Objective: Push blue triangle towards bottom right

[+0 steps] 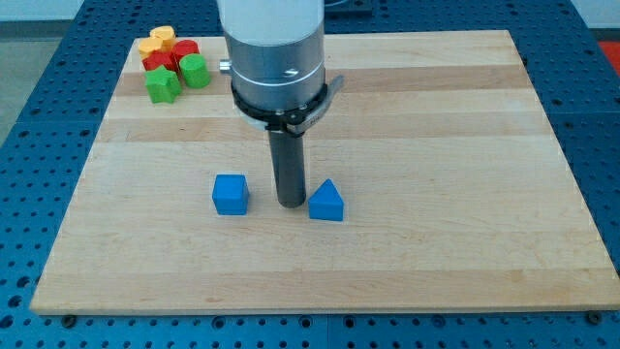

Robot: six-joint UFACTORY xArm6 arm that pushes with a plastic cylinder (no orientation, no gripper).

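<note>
The blue triangle [326, 202] sits on the wooden board [436, 145], a little below the board's middle. My tip [290, 205] rests on the board just to the triangle's left, close to it or touching it. A blue cube [231, 194] sits to the left of my tip, apart from it. The rod stands upright between the two blue blocks.
A cluster of small blocks lies at the board's top left corner: yellow blocks [156, 41], red blocks [170, 55] and two green blocks [163, 85]. The arm's wide grey body [274, 53] hangs over the board's top middle.
</note>
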